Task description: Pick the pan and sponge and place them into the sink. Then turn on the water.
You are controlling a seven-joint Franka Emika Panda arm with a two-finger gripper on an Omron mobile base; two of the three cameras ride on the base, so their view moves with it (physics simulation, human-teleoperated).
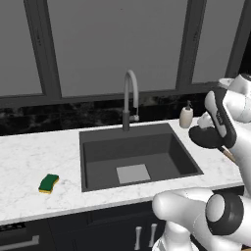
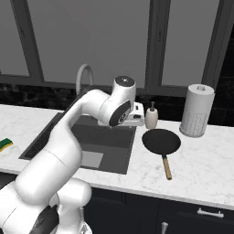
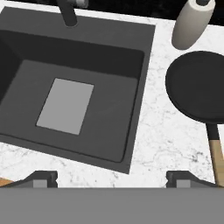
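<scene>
Pan (image 2: 161, 141) lies on counter (image 2: 201, 169) beside sink (image 2: 114, 141).

Black pan (image 2: 161, 140) sits flat on the worktop right of the sink (image 1: 98, 152), wooden handle toward the front edge. Green-and-yellow sponge (image 1: 48, 183) lies left of the sink, near the front edge.

This is a kitchen, plainly, and a rendered one. A white marble surface (image 1: 29, 162) runs wall to wall with a dark recessed sink (image 1: 93, 142) set into it, and an arched grey faucet (image 1: 128, 98) stands behind the basin. A soap dispenser (image 2: 151, 116) and a paper towel roll (image 2: 197, 110) stand by the dark backsplash, a frying pan (image 2: 161, 140) lies on the marble, dark cabinets with handles (image 2: 206, 212) sit beneath, and tall windows (image 1: 117, 44) rise behind.
</scene>
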